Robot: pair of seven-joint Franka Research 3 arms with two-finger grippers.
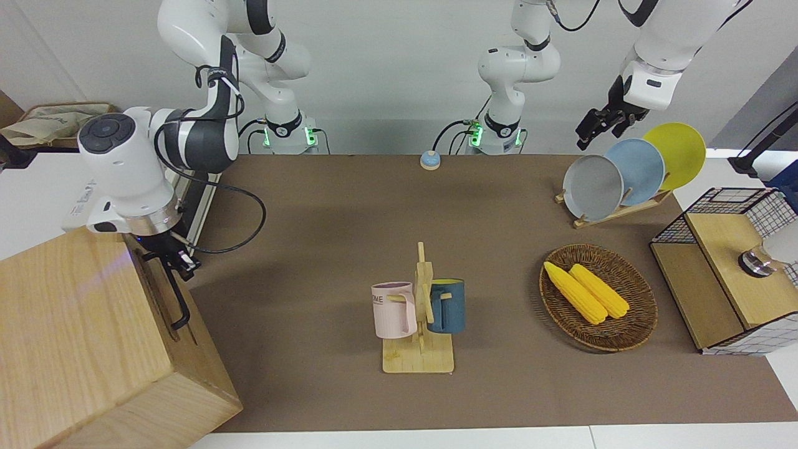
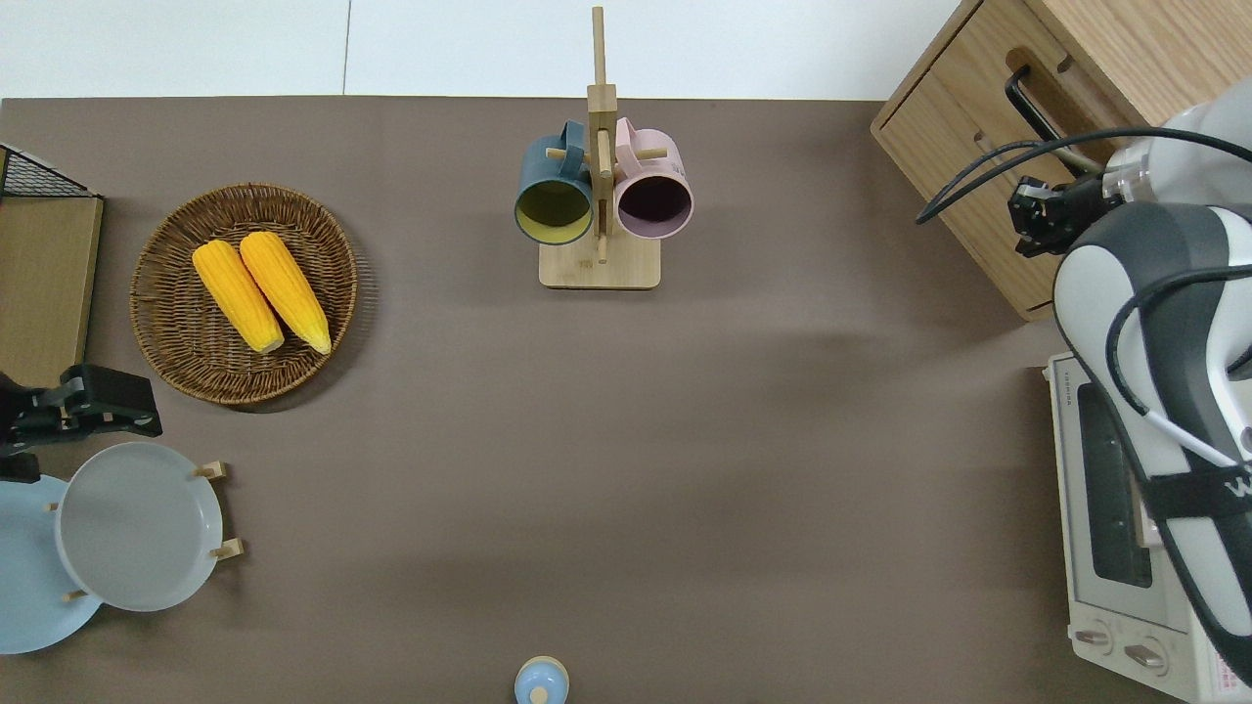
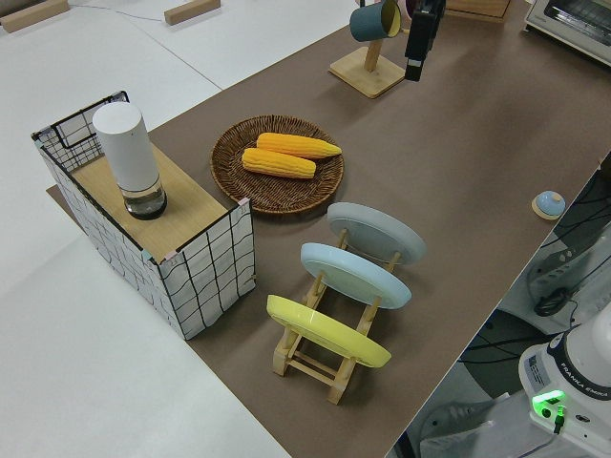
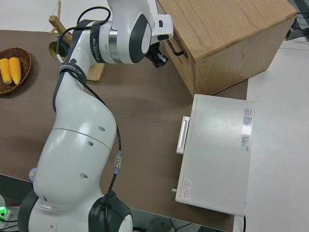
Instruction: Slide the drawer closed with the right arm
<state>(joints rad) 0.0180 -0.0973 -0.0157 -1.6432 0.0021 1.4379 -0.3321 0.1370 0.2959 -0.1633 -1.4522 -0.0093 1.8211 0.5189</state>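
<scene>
Contact's close: right gripper sits against the drawer front by its handle, fingers nearly shut; push squarely inward.

— What is seen mid-table?
— A wooden mug stand, with a blue mug and a pink mug hung on it.
— And toward the left arm's end?
— Two corn cobs are laid in a wicker basket; three plates are stood in a rack. A white toaster oven is set at the opposite end.
</scene>
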